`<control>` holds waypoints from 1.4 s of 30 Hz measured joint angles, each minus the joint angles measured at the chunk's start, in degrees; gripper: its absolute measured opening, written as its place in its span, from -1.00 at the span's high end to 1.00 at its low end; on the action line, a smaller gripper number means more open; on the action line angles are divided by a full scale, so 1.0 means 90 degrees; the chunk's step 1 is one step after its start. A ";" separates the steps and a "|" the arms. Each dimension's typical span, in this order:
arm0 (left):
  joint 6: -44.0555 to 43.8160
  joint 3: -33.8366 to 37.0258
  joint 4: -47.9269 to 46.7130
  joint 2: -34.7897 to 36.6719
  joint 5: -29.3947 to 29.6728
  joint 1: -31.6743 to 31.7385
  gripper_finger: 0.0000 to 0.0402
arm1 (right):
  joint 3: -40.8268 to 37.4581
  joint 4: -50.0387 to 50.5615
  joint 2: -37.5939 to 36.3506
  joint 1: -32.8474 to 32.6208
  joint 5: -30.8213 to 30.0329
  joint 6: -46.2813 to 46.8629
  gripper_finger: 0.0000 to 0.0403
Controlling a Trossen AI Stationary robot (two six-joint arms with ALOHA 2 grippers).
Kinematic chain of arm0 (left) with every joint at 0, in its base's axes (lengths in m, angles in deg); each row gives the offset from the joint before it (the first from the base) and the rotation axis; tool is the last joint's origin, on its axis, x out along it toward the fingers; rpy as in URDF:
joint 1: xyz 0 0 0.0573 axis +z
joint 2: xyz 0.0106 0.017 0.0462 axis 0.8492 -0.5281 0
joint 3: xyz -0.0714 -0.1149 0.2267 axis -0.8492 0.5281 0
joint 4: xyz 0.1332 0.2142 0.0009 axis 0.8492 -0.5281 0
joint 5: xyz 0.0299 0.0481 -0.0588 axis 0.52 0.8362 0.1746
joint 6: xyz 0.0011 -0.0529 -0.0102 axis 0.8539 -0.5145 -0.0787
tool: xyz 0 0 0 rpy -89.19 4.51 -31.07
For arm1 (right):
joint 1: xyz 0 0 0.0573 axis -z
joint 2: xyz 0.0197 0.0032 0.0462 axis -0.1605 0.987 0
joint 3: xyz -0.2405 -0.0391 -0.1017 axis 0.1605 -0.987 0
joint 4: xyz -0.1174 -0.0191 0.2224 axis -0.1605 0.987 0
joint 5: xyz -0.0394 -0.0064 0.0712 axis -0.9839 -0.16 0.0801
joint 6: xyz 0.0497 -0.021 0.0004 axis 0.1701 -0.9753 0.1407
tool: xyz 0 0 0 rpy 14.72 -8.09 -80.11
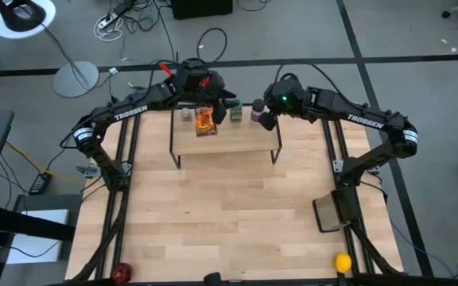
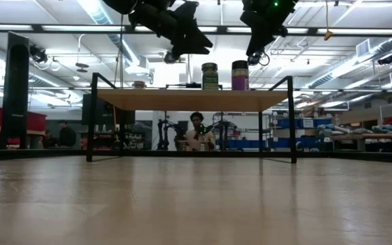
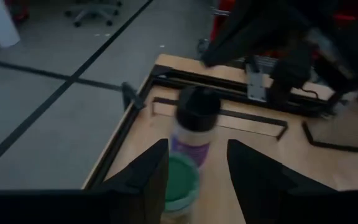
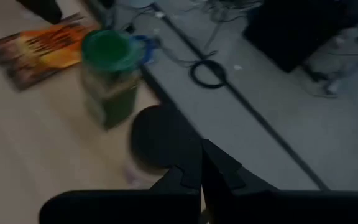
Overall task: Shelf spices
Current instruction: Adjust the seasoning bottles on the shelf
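The shelf (image 1: 237,141) (image 2: 189,99) stands at the table's far edge on thin black legs. On its wooden board rest a tiny pale-capped jar (image 1: 186,115) (image 2: 139,84), the flat orange packet (image 1: 205,121) (image 4: 39,48), the green-lidded jar (image 1: 235,112) (image 2: 209,76) (image 3: 182,177) (image 4: 110,74) and the dark-lidded purple-labelled jar (image 1: 256,112) (image 2: 240,75) (image 3: 194,124) (image 4: 160,140). My left gripper (image 1: 223,106) (image 2: 182,44) (image 3: 197,168) hangs open above the green-lidded jar, clear of it. My right gripper (image 1: 267,121) (image 2: 256,54) (image 4: 201,171) is shut, just above and beside the purple-labelled jar's lid.
A yellow ball (image 1: 342,262) and a red thing (image 1: 122,272) lie at the table's near edge, and a grey-brown box with a black rim stands by the right arm's base. Bare wood spreads in front of the shelf. A person (image 2: 196,131) sits in the room behind.
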 joint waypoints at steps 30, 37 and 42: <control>-0.0019 0.0000 0.0038 -0.0003 0.0131 -0.0556 0.16 | -0.0198 -0.0165 0.0010 0.0388 0.1046 -0.0371 1.00; -0.0055 0.0000 0.0035 -0.0003 0.0130 -0.0566 0.16 | -0.0198 -0.0161 0.0015 0.0470 0.1138 -0.0343 1.00; -0.0055 0.0000 0.0028 -0.0003 0.0131 -0.0595 0.16 | -0.0198 -0.0159 0.0015 0.0563 0.1353 -0.0340 1.00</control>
